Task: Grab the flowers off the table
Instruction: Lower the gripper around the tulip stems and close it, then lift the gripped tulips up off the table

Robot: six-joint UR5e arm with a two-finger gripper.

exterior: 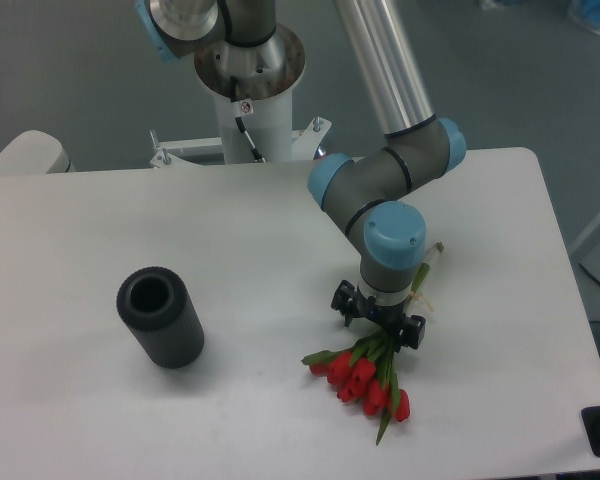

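Observation:
The flowers (365,377), a small bunch of red tulips with green stems and leaves, lie on the white table (100,240) at the front right, heads toward the front edge. Their stems run up and to the right under the arm, with the stem ends (432,258) showing beyond the wrist. My gripper (378,322) is right over the stems, just behind the flower heads. Its black fingers can be seen on either side of the stems; it is open, not shut on the stems.
A dark grey ribbed cylinder (161,317) stands on the table at the left, its open end facing up. The arm's base column (248,95) stands at the table's back edge. The table's right edge (565,290) is near the flowers.

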